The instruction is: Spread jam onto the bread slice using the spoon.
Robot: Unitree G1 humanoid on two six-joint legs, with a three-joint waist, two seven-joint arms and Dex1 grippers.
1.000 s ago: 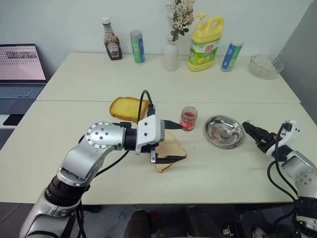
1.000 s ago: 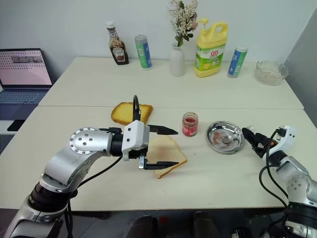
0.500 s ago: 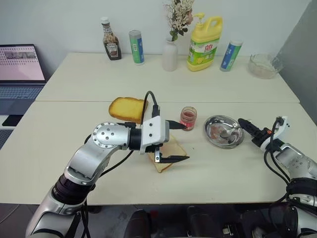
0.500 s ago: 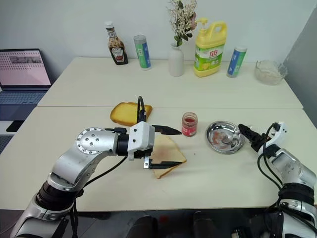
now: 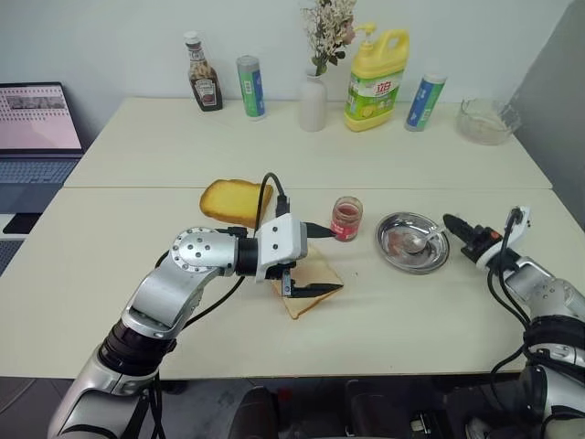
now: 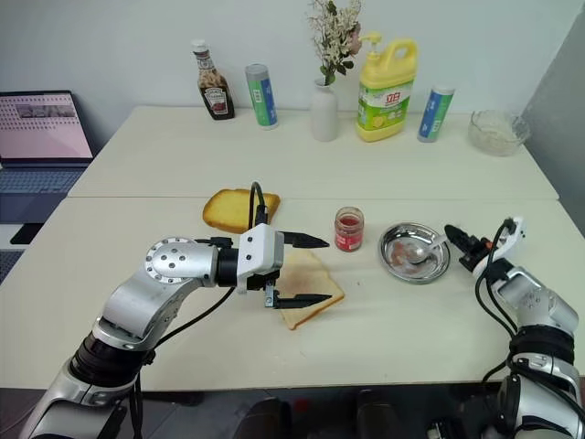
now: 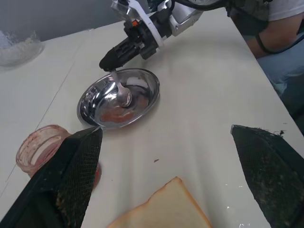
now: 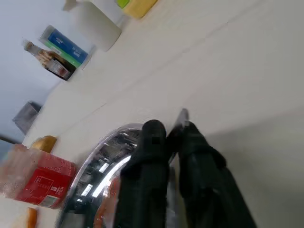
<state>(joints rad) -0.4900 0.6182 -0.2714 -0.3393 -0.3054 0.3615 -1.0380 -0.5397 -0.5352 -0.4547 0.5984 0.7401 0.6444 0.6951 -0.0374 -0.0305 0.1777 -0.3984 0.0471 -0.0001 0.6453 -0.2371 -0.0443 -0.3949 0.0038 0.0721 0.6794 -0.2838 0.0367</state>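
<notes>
Your right gripper (image 7: pixel 110 61) looks pinched on the spoon (image 7: pixel 121 91) handle in the steel dish (image 7: pixel 147 97), left gripper (image 5: pixel 315 259) spread over the bread slice (image 5: pixel 315 283); a thin hold could let the spoon twist free on lifting.

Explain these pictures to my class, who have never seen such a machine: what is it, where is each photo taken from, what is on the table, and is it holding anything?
It is a humanoid robot with two arms, each ending in a two-fingered black gripper. Two pictures come from cameras in its head, looking down over the table; the other two come from cameras on its wrists.

On the table lie the bread slice, a thicker golden slice, the jam in a small glass jar, and a round steel dish holding the spoon. Bottles and a vase stand at the back.

The left gripper is open above the bread slice, holding nothing. The right gripper has shut on the spoon's handle at the dish's rim.
</notes>
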